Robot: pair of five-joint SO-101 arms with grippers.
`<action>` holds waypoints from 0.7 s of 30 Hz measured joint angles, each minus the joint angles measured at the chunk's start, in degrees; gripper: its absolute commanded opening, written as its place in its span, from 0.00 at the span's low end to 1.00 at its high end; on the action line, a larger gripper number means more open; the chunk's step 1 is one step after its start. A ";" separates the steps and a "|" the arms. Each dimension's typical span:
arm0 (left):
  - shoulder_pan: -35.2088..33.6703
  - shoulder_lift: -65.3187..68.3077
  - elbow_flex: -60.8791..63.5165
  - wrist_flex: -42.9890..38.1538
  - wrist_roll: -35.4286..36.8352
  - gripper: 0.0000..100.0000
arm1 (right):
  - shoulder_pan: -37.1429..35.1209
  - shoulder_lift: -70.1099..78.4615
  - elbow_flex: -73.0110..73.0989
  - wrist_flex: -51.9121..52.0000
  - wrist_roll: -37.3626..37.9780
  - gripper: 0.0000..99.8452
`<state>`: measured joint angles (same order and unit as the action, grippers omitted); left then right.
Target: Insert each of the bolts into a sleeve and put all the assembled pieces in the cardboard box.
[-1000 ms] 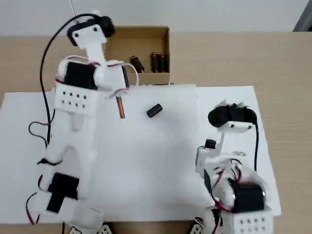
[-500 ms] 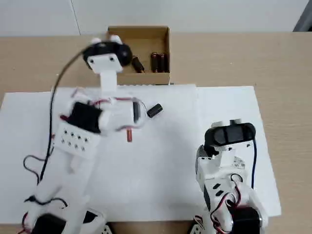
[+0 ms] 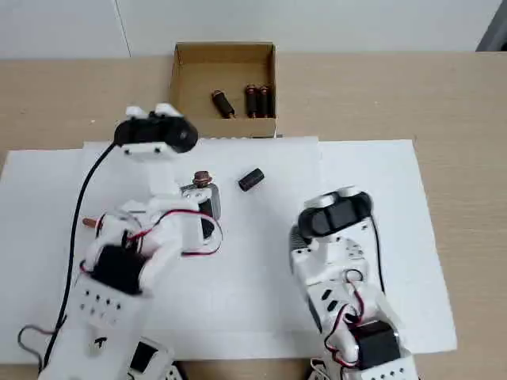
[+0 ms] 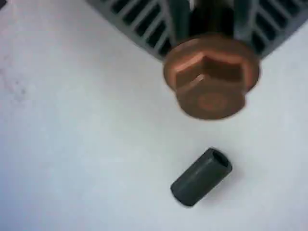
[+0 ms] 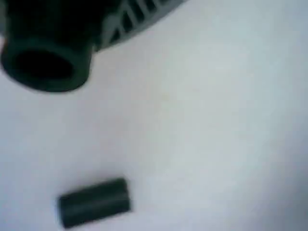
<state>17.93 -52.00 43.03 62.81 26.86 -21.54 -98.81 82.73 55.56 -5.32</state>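
left pincer (image 3: 203,188): clamped on copper hex-head bolt (image 4: 211,77)
right pincer (image 5: 77,29): clamped on black tubular sleeve (image 5: 45,60)
loose black cylindrical sleeve (image 3: 251,180): laid on white paper sheet (image 3: 261,301), near the bolt
brown cardboard box (image 3: 184,79): three assembled pieces (image 3: 252,101) inside

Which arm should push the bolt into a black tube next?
Left, I'd say. Its end effector grips the bolt, close to the loose sleeve on the paper. The right arm carries a second sleeve, no bolt.

Loose sleeve (image 3: 251,180) on paper sheet (image 3: 261,261), right of bolt (image 3: 201,178), before cardboard box (image 3: 238,127).
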 measured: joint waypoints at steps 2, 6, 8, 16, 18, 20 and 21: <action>0.00 -3.25 3.34 -2.99 0.00 0.00 | -2.55 0.00 1.85 -2.46 0.79 0.00; 0.00 -8.88 10.37 -9.05 1.14 0.00 | -7.03 0.00 5.19 -6.77 1.67 0.00; 0.00 -11.34 14.51 -11.78 2.29 0.00 | -8.62 -0.18 6.07 -8.26 1.67 0.00; 0.53 -23.56 28.84 -22.15 6.59 0.00 | -15.91 0.00 7.82 -9.67 1.85 0.00; 0.53 -27.16 31.03 -23.47 7.03 0.00 | -17.32 0.00 8.09 -9.67 3.16 0.00; 0.53 -30.42 33.32 -24.79 7.21 0.00 | -18.55 0.00 8.88 -9.67 5.54 0.00; 0.44 -32.00 34.46 -25.05 7.38 0.00 | -19.16 0.00 9.32 -9.67 6.86 0.00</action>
<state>18.37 -84.00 77.49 37.76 34.24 -40.70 -98.81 92.04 45.89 1.54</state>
